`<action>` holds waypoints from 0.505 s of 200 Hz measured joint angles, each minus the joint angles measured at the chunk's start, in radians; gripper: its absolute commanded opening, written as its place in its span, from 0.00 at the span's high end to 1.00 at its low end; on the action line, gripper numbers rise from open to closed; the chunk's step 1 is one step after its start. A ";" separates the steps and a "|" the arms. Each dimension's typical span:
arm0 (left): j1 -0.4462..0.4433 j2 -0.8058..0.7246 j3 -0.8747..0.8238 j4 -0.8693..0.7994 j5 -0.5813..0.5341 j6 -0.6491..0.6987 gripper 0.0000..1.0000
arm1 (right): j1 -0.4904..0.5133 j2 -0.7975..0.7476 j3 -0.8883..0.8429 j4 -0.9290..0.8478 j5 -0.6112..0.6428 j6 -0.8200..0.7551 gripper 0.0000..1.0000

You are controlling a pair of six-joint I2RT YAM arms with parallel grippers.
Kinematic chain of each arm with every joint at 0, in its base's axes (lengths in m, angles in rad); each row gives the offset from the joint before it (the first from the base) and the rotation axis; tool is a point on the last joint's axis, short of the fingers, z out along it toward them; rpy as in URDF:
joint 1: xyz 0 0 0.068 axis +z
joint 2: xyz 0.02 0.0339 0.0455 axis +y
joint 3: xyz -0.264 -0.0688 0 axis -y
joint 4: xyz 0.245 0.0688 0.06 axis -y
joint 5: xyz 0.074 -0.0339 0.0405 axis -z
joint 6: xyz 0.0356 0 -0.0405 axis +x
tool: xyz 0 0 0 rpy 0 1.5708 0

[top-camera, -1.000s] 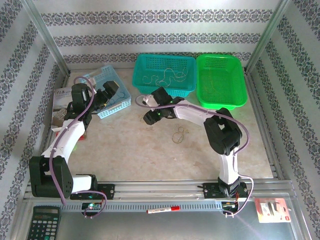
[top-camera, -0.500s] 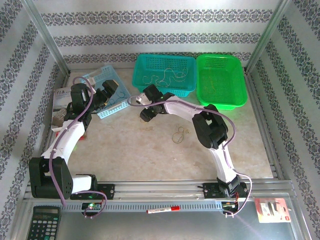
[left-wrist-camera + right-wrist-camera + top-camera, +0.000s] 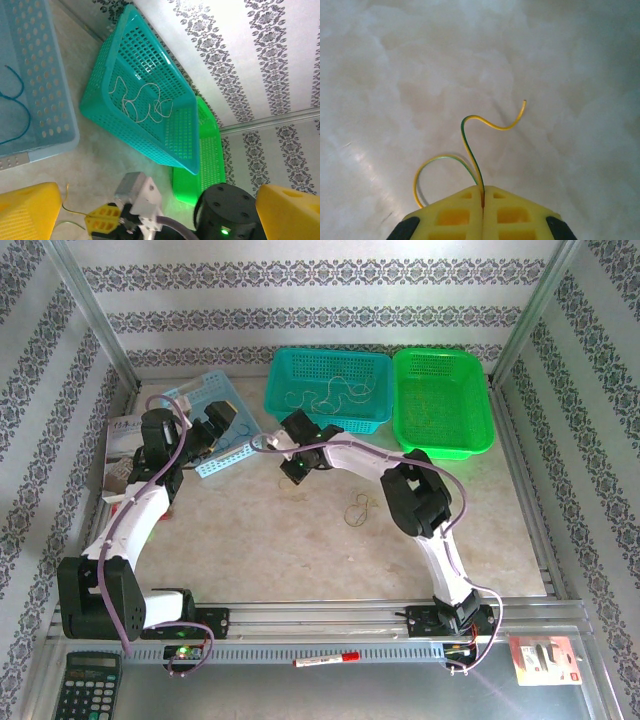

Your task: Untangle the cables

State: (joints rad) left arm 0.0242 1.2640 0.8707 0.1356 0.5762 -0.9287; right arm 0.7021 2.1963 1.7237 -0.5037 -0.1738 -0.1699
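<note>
Near the back of the marble tabletop, the right gripper sits low, just in front of the teal basket and near the corner of the light-blue basket. Its yellow jaws are clenched on a yellow-green wire, which curls out over bare marble in the right wrist view. Open tabletop lies on the near side, between the two arms. A tan loop rests there, well apart from the clamped wire. The green basket stands touching the teal one on the right.

The left gripper hangs at the light-blue basket close to the left wall, with its jaws spread wide. A blue wire lies in that basket and a white wire lies in the teal one.

Since a second ago, the right arm has swung left, its elbow has drawn in from the right side, and its jaws have closed from partly open. The left arm and the tan loop have not moved.
</note>
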 measured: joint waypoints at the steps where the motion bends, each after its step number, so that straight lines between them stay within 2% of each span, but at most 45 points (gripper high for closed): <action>1: 0.000 0.000 0.000 0.001 0.000 0.000 0.00 | 0.000 -0.003 -0.003 0.000 -0.001 0.001 1.00; 28: -0.031 -0.002 -0.022 0.019 0.011 0.005 0.00 | -0.019 -0.147 -0.126 0.045 -0.060 0.069 1.00; 74: -0.157 -0.010 -0.103 0.077 0.026 0.035 0.17 | -0.103 -0.417 -0.345 0.215 -0.143 0.245 1.00; 101: -0.219 0.014 -0.187 0.180 0.026 0.029 0.19 | -0.119 -0.508 -0.446 0.294 -0.149 0.331 1.00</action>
State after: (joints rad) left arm -0.1944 1.2785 0.6842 0.3161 0.6022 -0.9001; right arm 0.5835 1.6882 1.2774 -0.2096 -0.3229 0.1608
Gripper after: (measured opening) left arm 0.807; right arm 0.052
